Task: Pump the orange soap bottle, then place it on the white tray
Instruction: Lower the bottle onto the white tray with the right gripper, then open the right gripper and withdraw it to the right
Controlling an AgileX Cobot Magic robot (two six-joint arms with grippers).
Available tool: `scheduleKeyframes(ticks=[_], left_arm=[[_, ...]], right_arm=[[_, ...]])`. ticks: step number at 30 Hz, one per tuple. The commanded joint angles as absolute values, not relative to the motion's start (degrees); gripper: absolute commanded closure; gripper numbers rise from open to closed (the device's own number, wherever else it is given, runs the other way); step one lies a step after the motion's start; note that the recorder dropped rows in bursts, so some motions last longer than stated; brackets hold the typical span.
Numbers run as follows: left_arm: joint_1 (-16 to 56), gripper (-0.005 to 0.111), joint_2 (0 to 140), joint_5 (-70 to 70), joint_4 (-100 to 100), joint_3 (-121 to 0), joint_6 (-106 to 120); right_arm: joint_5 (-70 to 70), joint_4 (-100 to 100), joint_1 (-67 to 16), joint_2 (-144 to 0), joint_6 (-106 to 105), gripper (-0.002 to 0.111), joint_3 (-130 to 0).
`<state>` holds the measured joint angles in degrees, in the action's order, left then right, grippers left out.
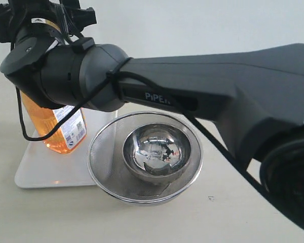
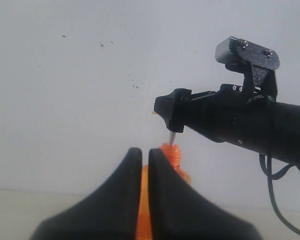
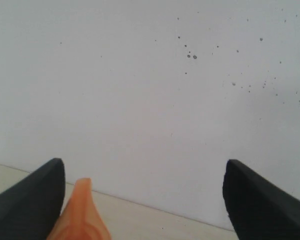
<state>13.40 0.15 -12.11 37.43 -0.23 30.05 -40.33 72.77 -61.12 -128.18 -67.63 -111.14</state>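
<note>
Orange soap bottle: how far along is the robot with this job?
The orange soap bottle already seems to stand on the white tray. In hand: the right gripper is open around the pump nozzle; the left gripper is shut away from the bottle. Whether it was pumped is not visible; that press and backing off may remain.

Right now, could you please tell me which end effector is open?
The right end effector: its fingers stand wide apart, while the left end effector has them nearly touching.
</note>
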Motion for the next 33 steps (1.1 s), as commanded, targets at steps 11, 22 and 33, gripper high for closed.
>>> scheduleKeyframes(ticks=[11,22,33], left_arm=[[13.3,0.102,0.0,-12.0,37.4,0.0,29.6],[13.3,0.102,0.0,-12.0,37.4,0.0,29.6],[13.3,0.102,0.0,-12.0,37.4,0.0,29.6]], right_arm=[[-38.6,84.4,-61.2,-125.0,-77.3,0.031,-111.4],[-35.5,92.0,-61.2,-119.8,-86.0,0.031,-111.4],[-52.7,99.9,-64.2,-113.2,-104.6,0.108,-104.2]])
